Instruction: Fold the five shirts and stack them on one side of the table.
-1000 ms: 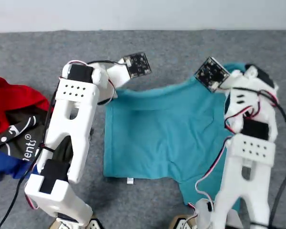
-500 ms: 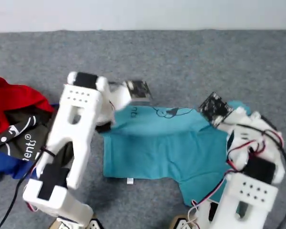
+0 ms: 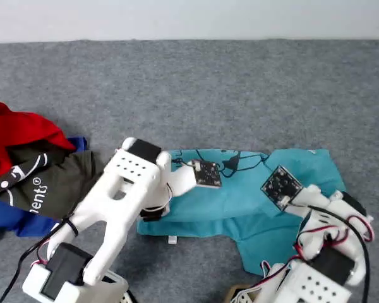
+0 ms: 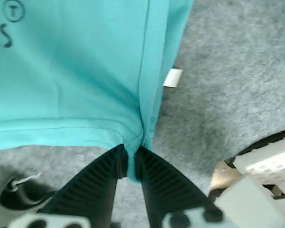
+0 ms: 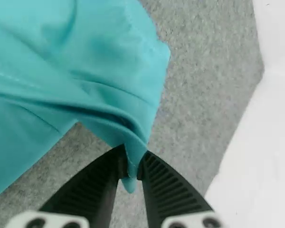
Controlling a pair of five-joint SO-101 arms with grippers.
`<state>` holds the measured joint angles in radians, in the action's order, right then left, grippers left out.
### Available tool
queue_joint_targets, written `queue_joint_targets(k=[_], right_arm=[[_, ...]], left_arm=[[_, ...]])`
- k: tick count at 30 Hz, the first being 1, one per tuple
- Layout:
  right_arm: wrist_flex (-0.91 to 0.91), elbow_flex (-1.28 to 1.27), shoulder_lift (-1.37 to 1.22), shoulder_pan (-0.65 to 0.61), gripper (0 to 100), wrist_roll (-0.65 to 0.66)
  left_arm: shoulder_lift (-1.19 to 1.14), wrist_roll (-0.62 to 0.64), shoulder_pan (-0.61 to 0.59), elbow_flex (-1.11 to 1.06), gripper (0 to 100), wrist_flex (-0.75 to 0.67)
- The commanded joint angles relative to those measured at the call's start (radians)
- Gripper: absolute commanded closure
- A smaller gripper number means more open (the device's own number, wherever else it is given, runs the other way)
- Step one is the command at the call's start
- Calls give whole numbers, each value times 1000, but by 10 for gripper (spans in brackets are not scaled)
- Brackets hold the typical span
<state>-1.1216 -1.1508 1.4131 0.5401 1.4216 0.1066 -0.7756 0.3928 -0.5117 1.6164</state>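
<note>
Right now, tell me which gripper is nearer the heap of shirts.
Left. The left gripper pinches the teal shirt on the side by the heap; the right gripper pinches its right side.

Table (image 3: 240,82): grey, felt-like covering over the whole surface.

Lying on it:
- Teal shirt (image 3: 252,196), right of centre on the near half. The far part is doubled over toward the near side, so dark print shows along the fold. The cloth is rumpled, and one sleeve spreads toward the near edge. A small white label (image 3: 172,239) at its near hem rests on the grey covering.
- Heap of three crumpled shirts at the left edge, apart from the teal one:
  - red shirt (image 3: 19,132) at the far end;
  - dark shirt (image 3: 57,180) with white lettering, touching the red one;
  - blue shirt (image 3: 6,218) at the near end, partly under the dark one.
</note>
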Motion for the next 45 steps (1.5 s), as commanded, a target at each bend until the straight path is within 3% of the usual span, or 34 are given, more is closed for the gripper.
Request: queue_joint_targets(k=[1, 7, 13, 28, 32, 34, 39, 42, 45], right_arm=[[-19, -20, 97, 48, 990, 41], [-226, -38, 249, 53, 990, 68], [-325, -89, 371, 53, 990, 68], [-383, -117, 401, 54, 990, 68], [-383, -112, 401, 58, 988, 68], [-383, -112, 400, 58, 953, 68], [-380, -89, 400, 68, 721, -12], [-380, -34, 400, 64, 686, -103], [-381, -3, 400, 64, 686, -106]], left_arm=[[49, 11, 6, -12, 986, -6], [49, 9, -11, -25, 986, -6], [48, 9, -72, -27, 986, -5], [51, 14, -71, -56, 984, 25], [51, 109, -75, 1, 951, 72], [51, 167, -71, 38, 923, 94], [51, 213, -69, 108, 910, 135], [52, 215, -75, 119, 910, 137], [52, 215, -83, 120, 910, 137]])
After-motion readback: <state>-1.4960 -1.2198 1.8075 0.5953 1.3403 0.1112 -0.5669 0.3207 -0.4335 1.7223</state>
